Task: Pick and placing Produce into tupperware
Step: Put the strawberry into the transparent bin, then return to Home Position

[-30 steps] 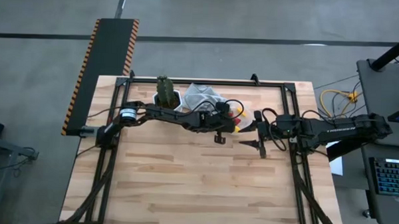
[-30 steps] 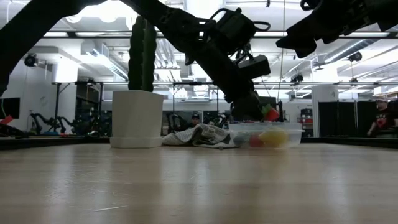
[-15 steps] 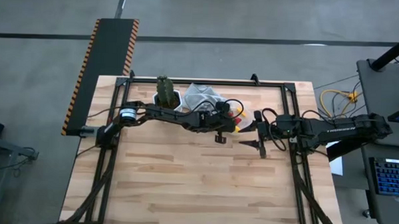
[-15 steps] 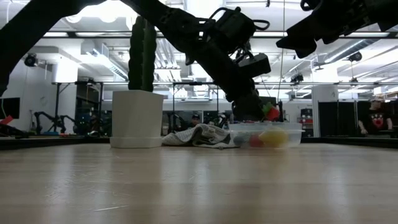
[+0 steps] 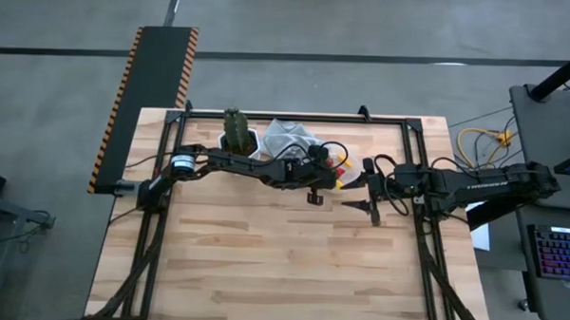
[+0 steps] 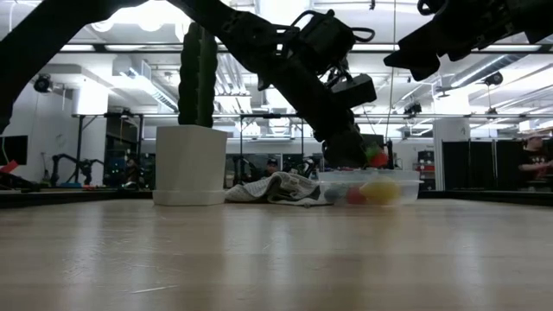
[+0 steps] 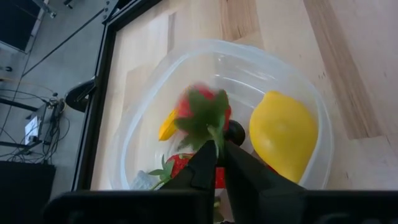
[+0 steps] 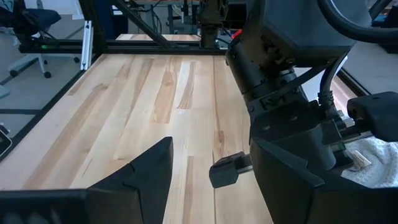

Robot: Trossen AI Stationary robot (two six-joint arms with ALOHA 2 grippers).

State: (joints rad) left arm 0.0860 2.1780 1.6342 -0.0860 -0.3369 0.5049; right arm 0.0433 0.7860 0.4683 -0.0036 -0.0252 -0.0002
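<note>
The tupperware (image 7: 314, 134) is a round see-through container on the table's far middle; it also shows in the low view (image 6: 406, 188). It holds a yellow lemon (image 7: 283, 134), a red strawberry (image 7: 180, 167), a small orange-yellow piece (image 7: 166, 128) and a dark piece (image 7: 236, 129). My left gripper (image 7: 219, 155) hangs over it, shut on another red strawberry (image 7: 202, 111), which also shows in the low view (image 6: 375, 156). My right gripper (image 5: 365, 194) waits open and empty to the container's right, above the table. My left gripper pinches the strawberry's green leafy top (image 7: 211, 127) between its two fingertips. The fingers slant down from the table's left side. The strawberry sits beyond the fingertips, lifted clear, just above the container's rim.
A tall green cactus in a white pot (image 6: 192, 164) stands at the far left of the container; it also shows in the high view (image 5: 237, 130). A light grey cloth (image 5: 288, 136) lies bunched between the pot and the container. Bare wood (image 5: 282, 255) fills the near half.
</note>
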